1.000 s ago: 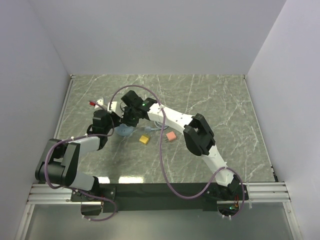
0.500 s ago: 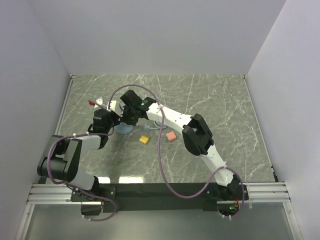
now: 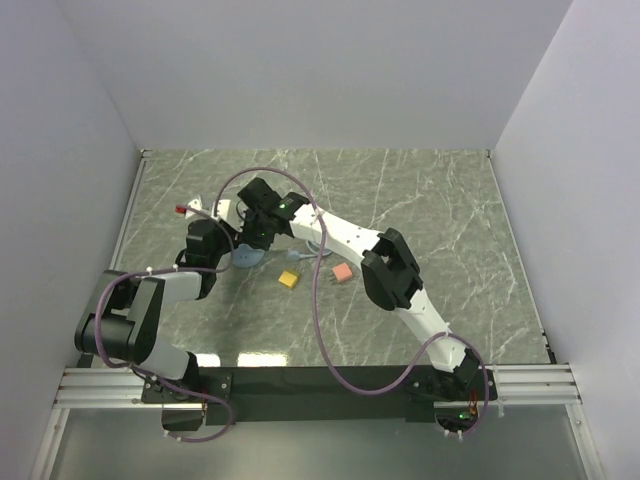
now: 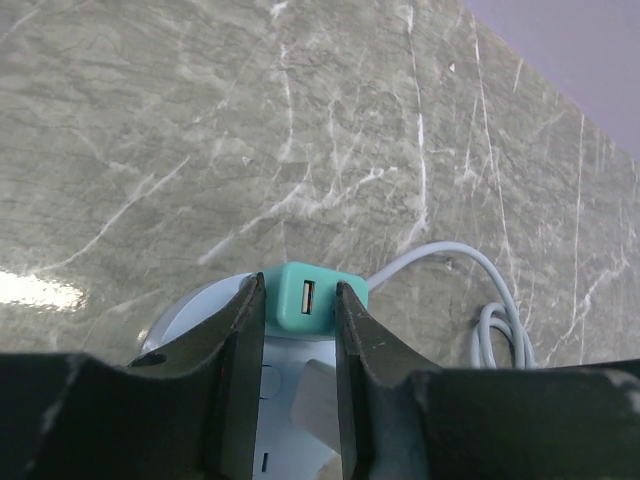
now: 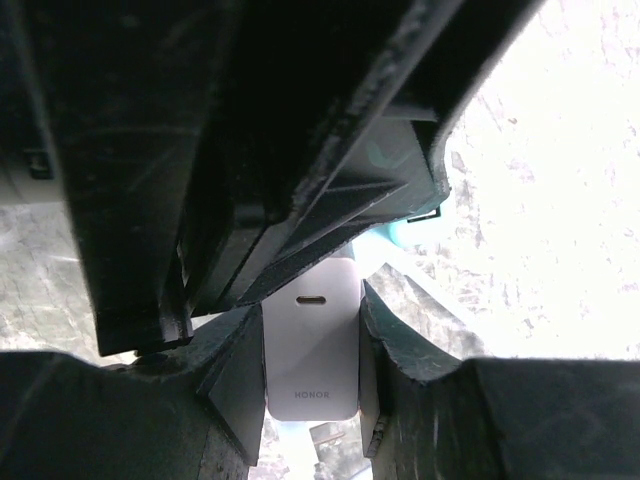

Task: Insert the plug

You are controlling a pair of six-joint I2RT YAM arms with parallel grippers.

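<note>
The white HONOR-marked charger plug (image 5: 311, 365) is clamped between the fingers of the right claw (image 5: 310, 320), right at the pale blue round socket base (image 3: 247, 259). Its prongs are out of sight, so whether it is seated cannot be told. Dark arm parts fill most of the right wrist view. On the base stands a mint-green USB adapter block (image 4: 303, 300), pinched by the left claw (image 4: 299, 318). From above, both claws cover the base's top. A white cable (image 4: 470, 270) loops on the grey marble worktop (image 4: 200, 120) beside the base. Since a second ago, the right wrist has edged slightly left over the base.
</note>
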